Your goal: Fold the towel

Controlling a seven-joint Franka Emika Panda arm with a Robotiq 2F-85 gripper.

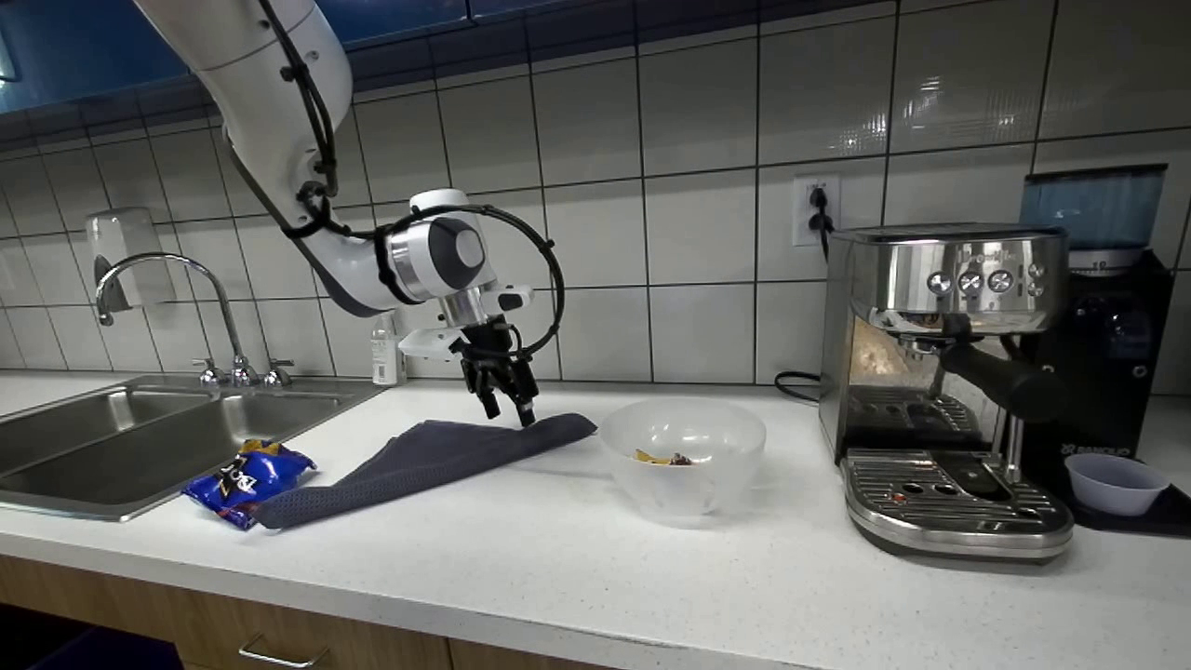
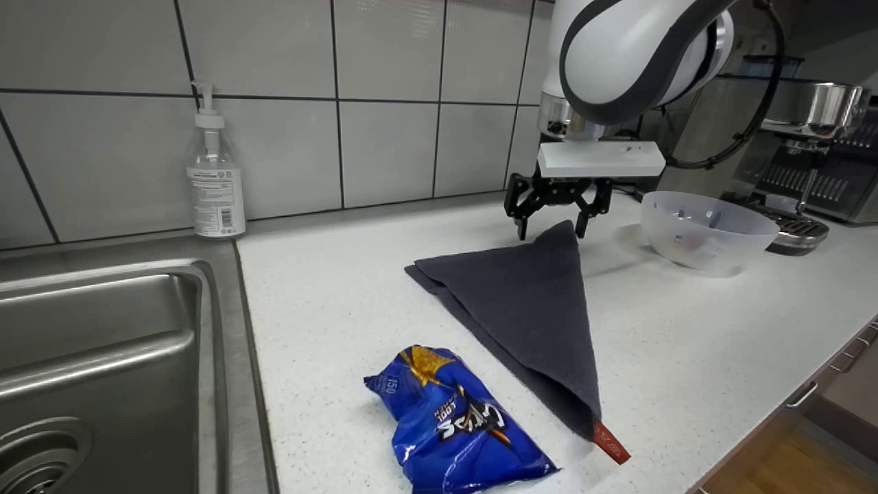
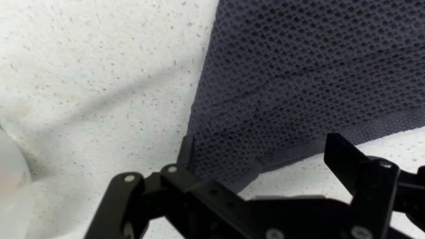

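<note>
One corner of the folded dark-grey towel is being straddled by the widely parted, empty claw.

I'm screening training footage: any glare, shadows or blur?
In an exterior view, glare streaks the wall tiles; in an exterior view, highlights gleam on the sink and chip bag; in the wrist view, a soft shadow crosses the counter beside the towel, whose weave looks crisp; the bowl looks hazy.
</note>
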